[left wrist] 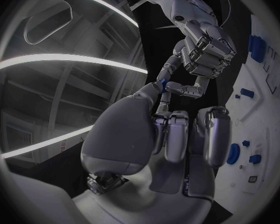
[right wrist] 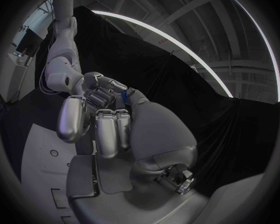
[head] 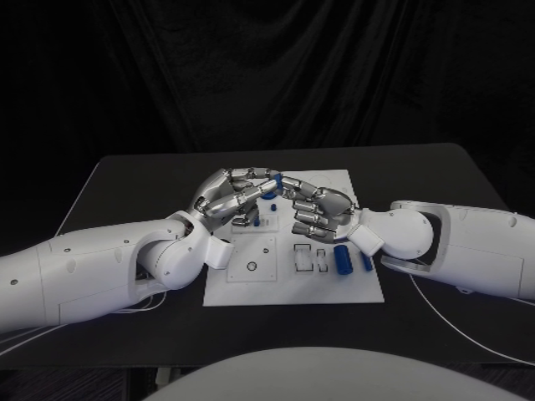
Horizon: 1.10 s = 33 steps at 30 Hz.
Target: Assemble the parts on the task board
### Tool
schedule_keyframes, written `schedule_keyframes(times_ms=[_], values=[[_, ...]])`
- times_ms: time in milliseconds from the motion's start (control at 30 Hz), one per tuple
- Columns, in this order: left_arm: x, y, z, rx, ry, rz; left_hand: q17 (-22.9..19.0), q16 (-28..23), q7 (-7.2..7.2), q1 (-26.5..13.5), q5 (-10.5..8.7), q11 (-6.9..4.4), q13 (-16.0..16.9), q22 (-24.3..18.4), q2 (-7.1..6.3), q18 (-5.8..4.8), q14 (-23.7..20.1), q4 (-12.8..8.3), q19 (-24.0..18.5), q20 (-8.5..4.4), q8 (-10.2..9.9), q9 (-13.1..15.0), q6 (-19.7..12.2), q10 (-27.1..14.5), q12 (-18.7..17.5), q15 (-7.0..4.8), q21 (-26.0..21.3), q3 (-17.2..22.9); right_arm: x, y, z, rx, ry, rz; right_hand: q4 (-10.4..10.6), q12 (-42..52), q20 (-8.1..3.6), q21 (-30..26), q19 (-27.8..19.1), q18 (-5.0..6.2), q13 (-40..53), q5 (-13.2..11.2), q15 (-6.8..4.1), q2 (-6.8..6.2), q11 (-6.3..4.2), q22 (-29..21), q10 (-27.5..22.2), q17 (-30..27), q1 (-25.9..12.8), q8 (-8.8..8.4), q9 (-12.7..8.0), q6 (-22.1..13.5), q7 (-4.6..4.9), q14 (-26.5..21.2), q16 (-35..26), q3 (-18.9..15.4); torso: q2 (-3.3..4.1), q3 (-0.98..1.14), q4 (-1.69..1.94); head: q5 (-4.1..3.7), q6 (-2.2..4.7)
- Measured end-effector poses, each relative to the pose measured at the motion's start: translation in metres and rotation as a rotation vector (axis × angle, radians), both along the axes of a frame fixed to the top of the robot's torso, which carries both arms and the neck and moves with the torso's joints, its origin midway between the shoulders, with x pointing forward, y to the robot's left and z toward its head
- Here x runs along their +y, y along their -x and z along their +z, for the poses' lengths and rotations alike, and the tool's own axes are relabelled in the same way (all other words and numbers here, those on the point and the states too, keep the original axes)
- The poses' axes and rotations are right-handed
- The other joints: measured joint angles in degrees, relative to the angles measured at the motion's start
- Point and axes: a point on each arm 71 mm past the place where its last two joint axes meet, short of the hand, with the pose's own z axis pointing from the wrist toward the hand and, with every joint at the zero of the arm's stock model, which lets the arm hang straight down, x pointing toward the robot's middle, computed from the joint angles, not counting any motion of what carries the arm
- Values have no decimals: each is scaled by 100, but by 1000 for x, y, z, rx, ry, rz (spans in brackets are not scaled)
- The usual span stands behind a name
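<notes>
Above the far half of the white task board [head: 294,288] my two hands meet fingertip to fingertip. A small blue part [head: 272,179] sits pinched between them. My left hand [head: 229,195] reaches in from the left with the tips of its thumb and a finger pinching the part. From the right, my right hand [head: 317,210] closes its thumb and a finger on the same piece. In the left wrist view the blue part [left wrist: 162,83] shows between my left thumb and the right hand [left wrist: 204,52]. The right wrist view has the part [right wrist: 124,97] wedged between my right thumb and the left hand [right wrist: 101,86].
Several blue parts lie on the board: two long ones [head: 343,260] at its right side and small ones [head: 254,222] under my left hand. Rectangular slots [head: 305,257] and a round hole [head: 252,266] mark the near half. Black table [head: 135,180] surrounds the board.
</notes>
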Motion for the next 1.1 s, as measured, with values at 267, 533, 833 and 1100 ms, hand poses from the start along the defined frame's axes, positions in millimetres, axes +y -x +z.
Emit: schedule_keyframes(times_ms=[267,533,833,1100], values=[[1,0,0,1,-1,-1,0,0,56,51,-277,97,30,0,58,0,-11,26,-74,74,-67,-40,-261,-7,31,73,-90,-73,-2,0,0,-3,5,-14,-78,11,21,-35,-21,0,0,239,1,0,20,0,20,0,0,31,-34,78,36,0,-22,79,0,0,0,25,1],[7,-1,-1,1,-6,9,0,0,148,-52,-533,147,29,-1,105,0,-9,117,-119,119,-53,-189,-521,3,39,134,-149,-210,-6,0,-1,-26,42,-29,-149,10,82,-108,-82,0,-13,506,43,-39,81,5,-1,0,39,67,-76,125,88,11,-22,266,0,1,-1,52,2],[16,-2,-1,0,-16,30,0,0,166,-205,-666,155,-13,-1,63,0,0,253,-174,174,-53,-281,-736,12,0,143,-244,-378,-16,0,-5,-95,154,-38,-219,16,135,-145,-134,0,-143,529,143,-90,195,4,-12,0,93,96,-110,112,159,12,-22,492,-1,2,-4,102,2],[25,-4,-2,-2,-28,52,0,0,195,-215,-666,186,3,-1,30,0,-9,335,-241,198,-53,-320,-788,2,0,176,-346,-491,-25,0,-9,-161,270,-42,-289,22,177,-138,-109,0,-430,635,155,-165,247,4,21,0,169,120,-176,112,200,5,-13,785,3,2,-3,134,2]])
